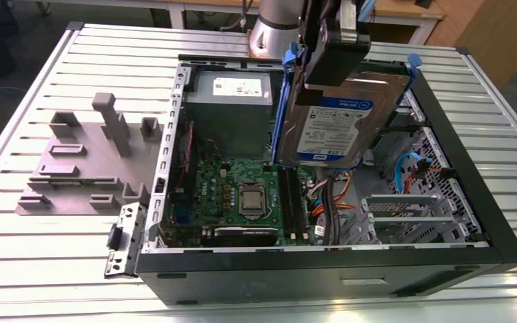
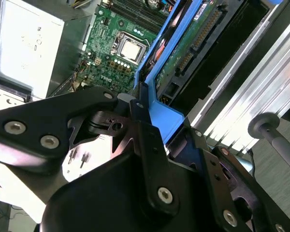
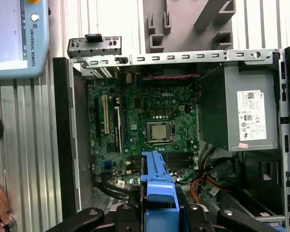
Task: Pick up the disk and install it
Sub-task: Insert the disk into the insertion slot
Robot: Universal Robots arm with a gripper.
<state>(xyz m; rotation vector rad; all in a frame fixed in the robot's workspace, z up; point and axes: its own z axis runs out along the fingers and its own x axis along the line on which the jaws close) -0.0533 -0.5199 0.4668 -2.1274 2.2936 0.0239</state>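
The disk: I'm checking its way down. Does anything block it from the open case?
No lid or panel covers the case. The gripper holds the disk above it. Orange cables lie inside beside the motherboard, near the disk's lower edge; they might snag.

There is one silver rectangular disk with blue plastic rails, one open black computer case, one green motherboard, one grey metal box and one grey plastic fixture.
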